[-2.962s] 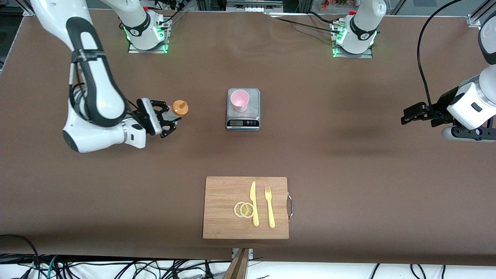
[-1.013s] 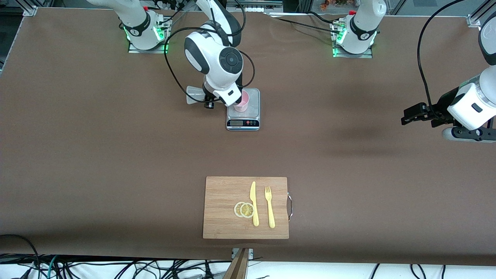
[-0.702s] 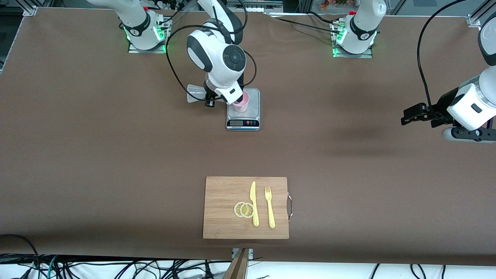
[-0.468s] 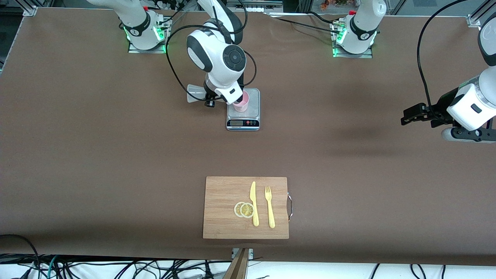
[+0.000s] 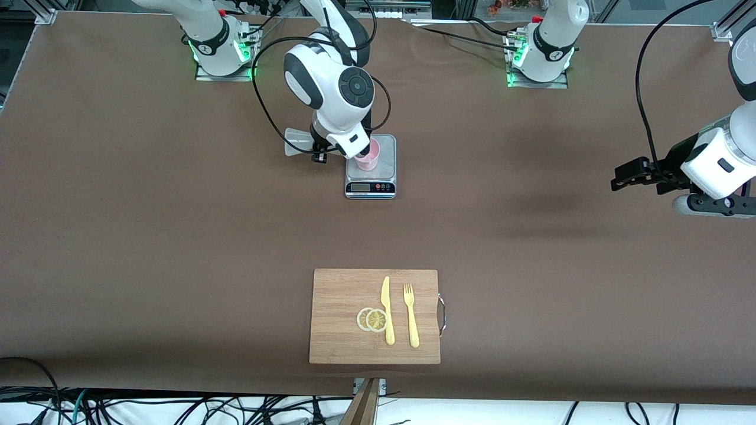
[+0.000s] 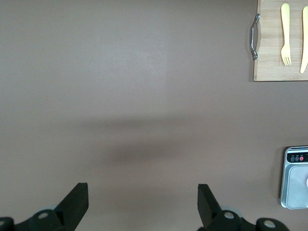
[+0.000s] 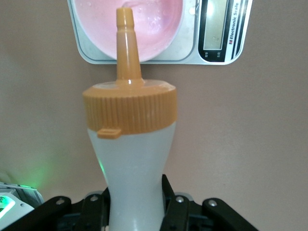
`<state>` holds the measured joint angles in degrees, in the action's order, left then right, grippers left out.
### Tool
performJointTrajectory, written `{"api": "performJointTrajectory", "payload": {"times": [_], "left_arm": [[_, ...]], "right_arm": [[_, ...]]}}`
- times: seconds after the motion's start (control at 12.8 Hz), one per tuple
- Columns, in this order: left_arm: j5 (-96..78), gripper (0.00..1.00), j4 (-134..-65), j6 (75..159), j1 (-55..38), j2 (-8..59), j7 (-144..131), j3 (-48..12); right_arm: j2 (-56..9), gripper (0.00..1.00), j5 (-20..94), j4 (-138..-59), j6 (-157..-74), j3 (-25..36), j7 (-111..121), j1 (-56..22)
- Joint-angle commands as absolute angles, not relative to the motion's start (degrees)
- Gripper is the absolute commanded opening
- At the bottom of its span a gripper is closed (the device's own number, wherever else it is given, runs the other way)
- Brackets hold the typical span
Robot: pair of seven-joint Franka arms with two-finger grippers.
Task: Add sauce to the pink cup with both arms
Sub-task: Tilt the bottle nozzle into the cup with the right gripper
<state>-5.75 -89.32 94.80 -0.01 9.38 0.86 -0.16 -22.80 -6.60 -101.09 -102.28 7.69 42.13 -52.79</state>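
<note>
The right claw point(image 7: 134, 204) is clamped on the body of the sauce point(image 7: 131, 144), holding the bottle tipped over the pink cup point(image 5: 370, 154), with the orange nozzle reaching above the cup's rim in the right wrist view. The cup stands on a small grey scale point(image 5: 370, 177) near the middle of the desk point(image 5: 177, 236), its display facing the front camera. The left claw point(image 5: 627, 176) hangs over bare desk toward the left arm's end, fingers spread wide and holding nothing; that arm waits. Nearer to the front camera lies a wooden cutting board point(image 5: 336, 295) carrying a yellow knife point(image 5: 387, 310), a yellow fork point(image 5: 411, 316) and two lemon slices point(image 5: 372, 319).
</note>
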Motion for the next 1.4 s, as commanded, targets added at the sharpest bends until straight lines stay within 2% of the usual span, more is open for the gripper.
{"api": "performJointTrajectory", "payload": {"times": [0.0,0.78,1.33], "left_arm": [[-5.01,1.00,-87.19,93.60,0.70,10.28,2.11,-0.62],[-5.01,1.00,-87.19,93.52,0.70,10.28,2.11,-0.70],[-5.01,1.00,-87.28,93.60,0.70,10.28,2.11,-0.70]], "right_arm": [[-20.05,0.17,-5.02,-102.30,-101.77,8.26,41.31,-53.00],[-18.72,0.18,2.63,-108.01,-111.53,10.72,46.22,-52.38],[-14.51,0.18,16.42,-110.21,-111.01,18.18,60.27,-52.38]]}}
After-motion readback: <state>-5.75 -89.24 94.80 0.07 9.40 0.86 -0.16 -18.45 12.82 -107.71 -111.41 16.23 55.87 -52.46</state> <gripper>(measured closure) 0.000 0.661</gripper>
